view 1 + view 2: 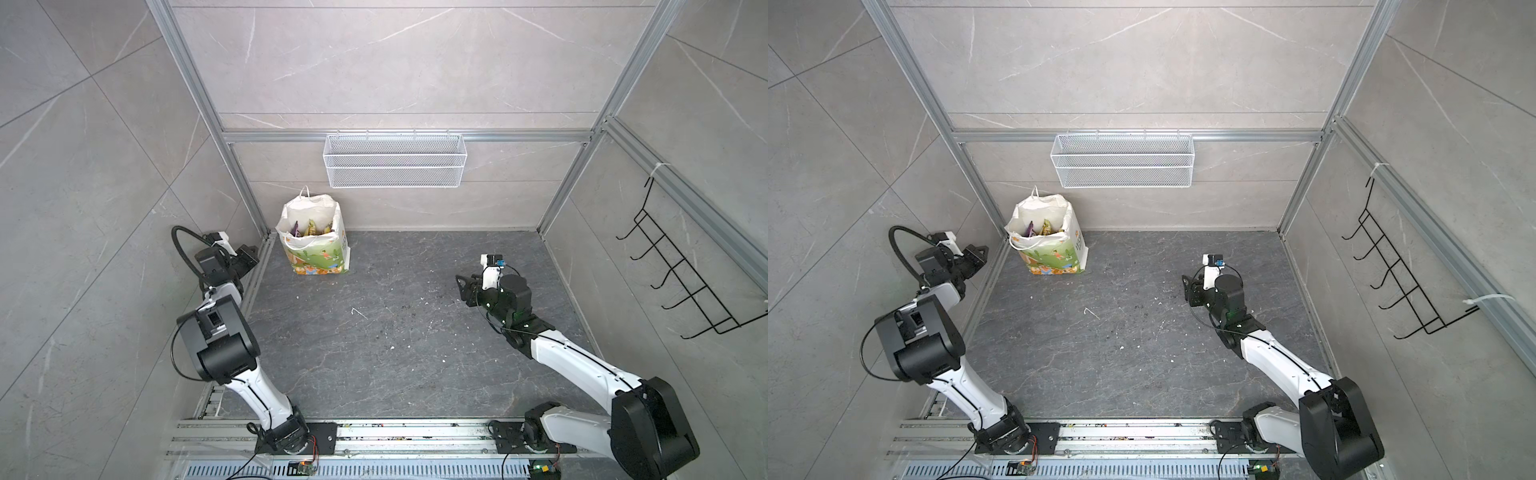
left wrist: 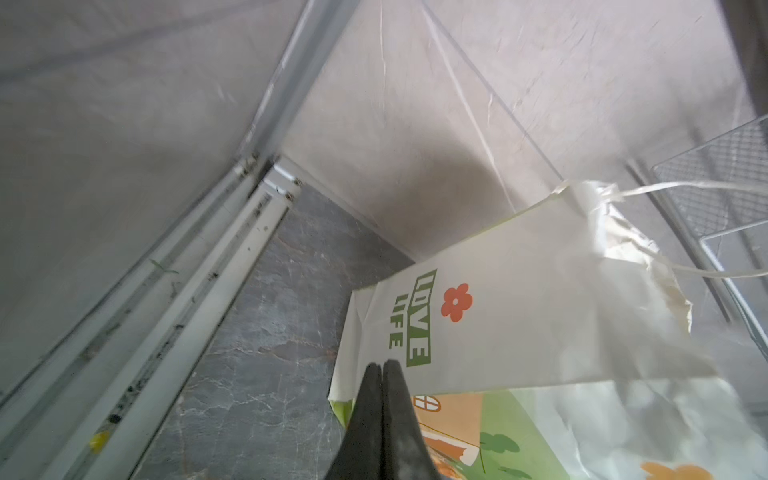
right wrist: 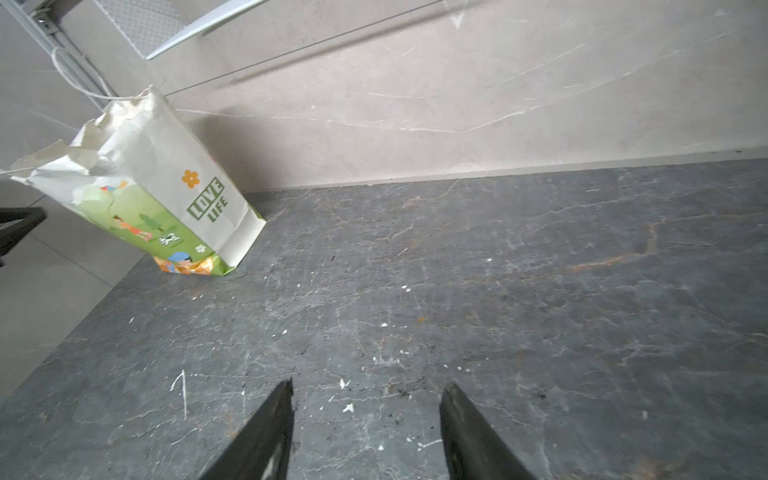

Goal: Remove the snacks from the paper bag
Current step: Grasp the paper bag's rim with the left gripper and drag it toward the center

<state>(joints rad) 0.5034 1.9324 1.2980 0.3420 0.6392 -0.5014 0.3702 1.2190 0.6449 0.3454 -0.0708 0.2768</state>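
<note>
The bag [image 1: 316, 257] stands far left with the snacks [image 1: 309, 227] inside, so my left gripper [image 2: 382, 365], closed on nothing beside it, should steady its rim while my open, empty right gripper [image 3: 369, 384] reaches across.

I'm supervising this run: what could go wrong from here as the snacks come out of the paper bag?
1. The paper bag stands free, unheld: the left gripper is shut on nothing beside it, so a pull might tip or lift it.
2. The snacks sit low behind a crumpled rim and loose cord handle; the fingers could snag either.
</note>
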